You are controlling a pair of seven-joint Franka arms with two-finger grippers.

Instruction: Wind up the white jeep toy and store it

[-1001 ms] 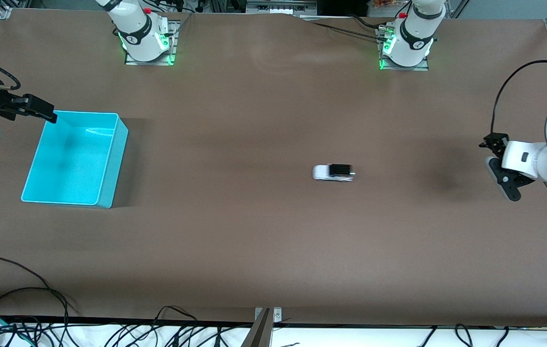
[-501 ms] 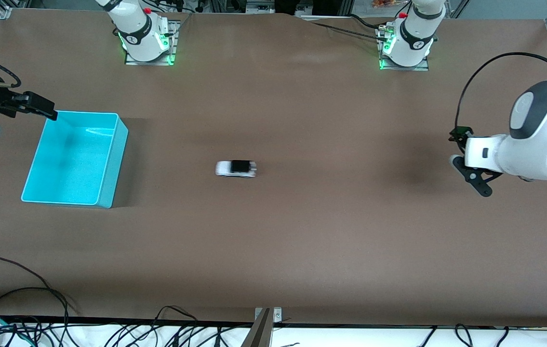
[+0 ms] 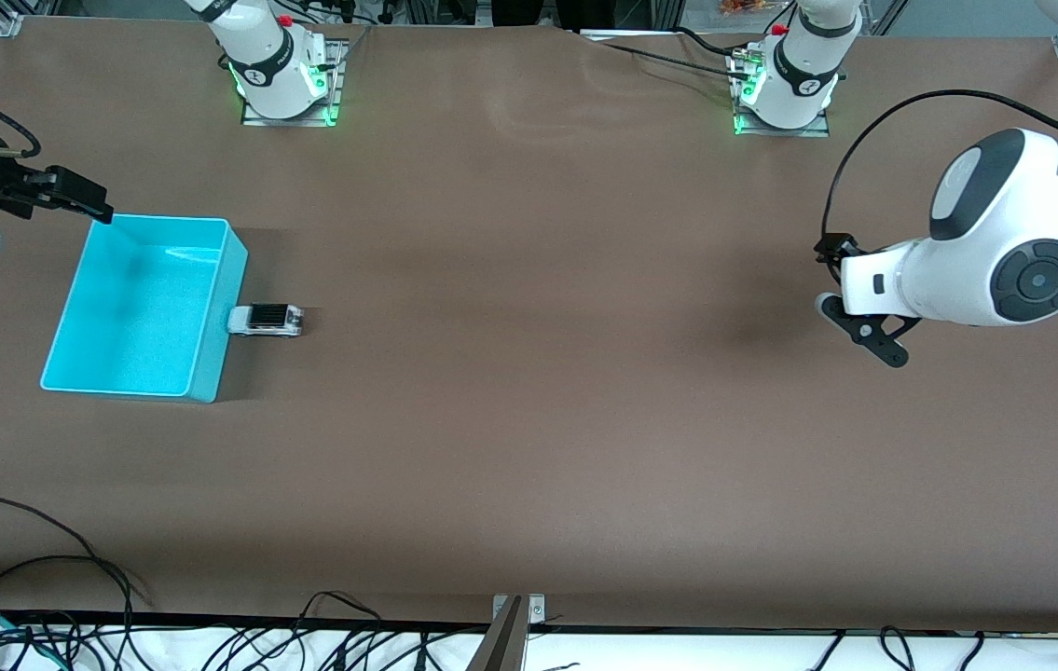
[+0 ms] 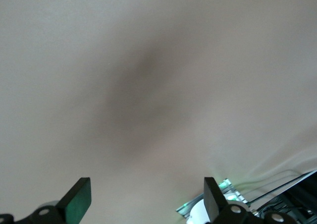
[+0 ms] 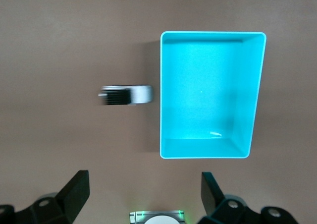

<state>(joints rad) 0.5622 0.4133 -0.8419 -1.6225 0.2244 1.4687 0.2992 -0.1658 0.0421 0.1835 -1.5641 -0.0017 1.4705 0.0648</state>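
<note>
**Resting against the cyan bin: white jeep toy on the brown table**

Sitting on the brown table (image 3: 529,447), wheels down, with its white nose touching or just short of the outer wall of the cyan bin (image 3: 212,321): the white jeep toy (image 3: 266,320), tiny, with a black roof and rear top. Lying outside the bin, on the side toward the left arm's end of the table, about midway along that wall. Seen slightly smeared in the right wrist view, just beside the bin's rim.

Standing open-topped and rectangular toward the right arm's end of the table, with nothing visible inside in either view.

Hanging in the air over the bin's corner nearest the robot bases: the right gripper (image 3: 72,200), black fingers (image 5: 74,188) spread wide, holding nothing. Looking straight down on bin and toy from the wrist camera.

Hovering over bare table toward the left arm's end, well apart from toy and bin: the left gripper (image 3: 855,294), jaws likewise spread wide and empty. Casting a soft dark shadow on the brown surface below.

Glowing green at the foot of each white arm base (image 3: 277,79) along the table edge farthest from the front camera. Carrying a small round dark logo on each base collar, too small to read. No other readable writing or labels.

Trailing along the table edge nearest the front camera: loose black cables (image 3: 34,596).
</note>
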